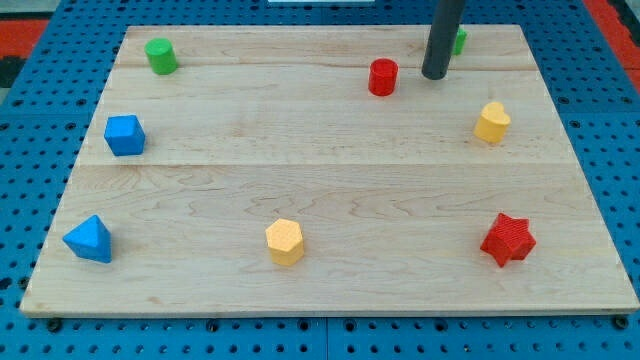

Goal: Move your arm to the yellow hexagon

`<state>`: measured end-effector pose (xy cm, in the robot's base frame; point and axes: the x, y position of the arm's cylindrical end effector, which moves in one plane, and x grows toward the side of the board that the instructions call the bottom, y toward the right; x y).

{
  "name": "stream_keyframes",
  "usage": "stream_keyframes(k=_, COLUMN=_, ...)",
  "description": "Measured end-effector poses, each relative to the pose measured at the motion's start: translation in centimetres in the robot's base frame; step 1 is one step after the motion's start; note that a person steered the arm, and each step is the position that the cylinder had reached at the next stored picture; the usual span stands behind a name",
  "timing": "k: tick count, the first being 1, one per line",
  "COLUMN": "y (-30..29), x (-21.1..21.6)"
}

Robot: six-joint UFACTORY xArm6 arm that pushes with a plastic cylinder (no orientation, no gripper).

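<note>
The yellow hexagon [285, 241] sits near the view's bottom middle of the wooden board [330, 190]. My tip [435, 76] is at the view's top right, just right of the red cylinder [383, 77] and far from the hexagon. A second yellow block [491, 122] lies at the right, below and right of my tip. A green block [459, 41] shows partly behind the rod.
A green cylinder [160, 56] is at the top left. A blue block [125, 135] is at the left and a blue triangular block [90, 239] at the bottom left. A red star [508, 239] is at the bottom right.
</note>
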<state>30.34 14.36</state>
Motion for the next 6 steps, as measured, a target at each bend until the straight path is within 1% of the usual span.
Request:
stream_keyframes(k=1, y=-0.8, x=1.7)
stream_keyframes(k=2, y=-4.1, x=1.8)
stream_keyframes(k=3, y=-5.2, x=1.3)
stream_keyframes(k=4, y=-3.1, x=2.7)
stream_keyframes(k=5, y=-4.5, x=8.3)
stream_keyframes(k=6, y=-8.3, x=11.8)
